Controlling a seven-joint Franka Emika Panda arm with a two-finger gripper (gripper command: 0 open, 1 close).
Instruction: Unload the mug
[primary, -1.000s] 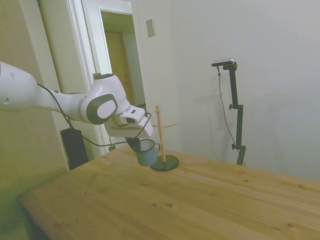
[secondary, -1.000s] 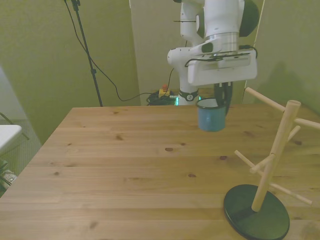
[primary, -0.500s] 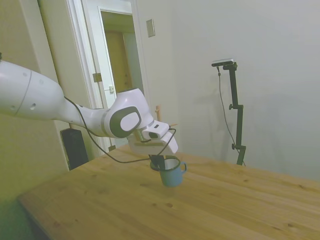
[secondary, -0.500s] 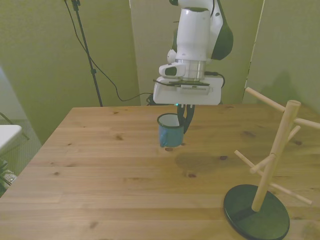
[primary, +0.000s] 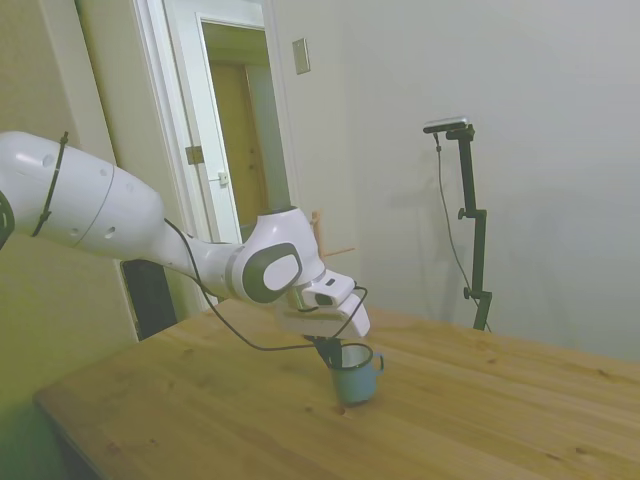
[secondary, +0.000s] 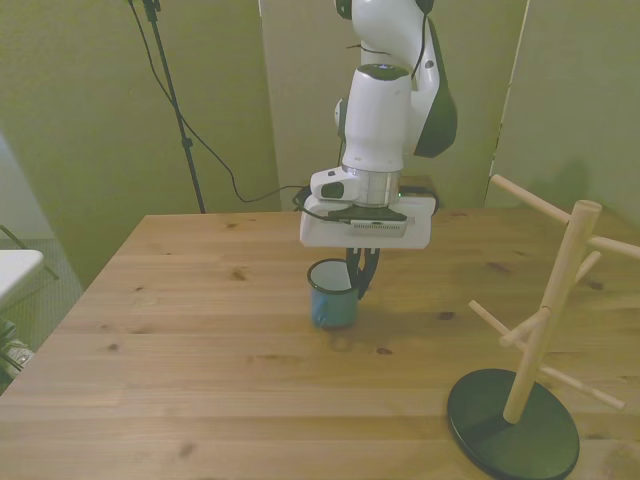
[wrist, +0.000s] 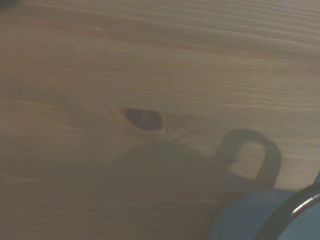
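The light blue-teal mug (secondary: 331, 297) with a dark rim stands upright at or just above the wooden table (secondary: 200, 350), near its middle. My gripper (secondary: 358, 278) comes down from above and is shut on the mug's rim, on the side toward the front view's right. From the side, the mug (primary: 355, 376) hangs under the gripper (primary: 331, 350), its loop handle pointing right. A blurred slice of the mug (wrist: 280, 220) fills a corner of the wrist view, and its shadow, handle included, falls on the wood beside it.
The wooden peg stand (secondary: 546, 318) with a round dark base (secondary: 512, 427) stands at the front view's right, near the table's front edge, well apart from the mug. In the side view only its top (primary: 318, 222) shows behind the arm.
The gripper has carried the mug away from the peg stand toward the table's middle and lowered it from mid-air down to the tabletop.
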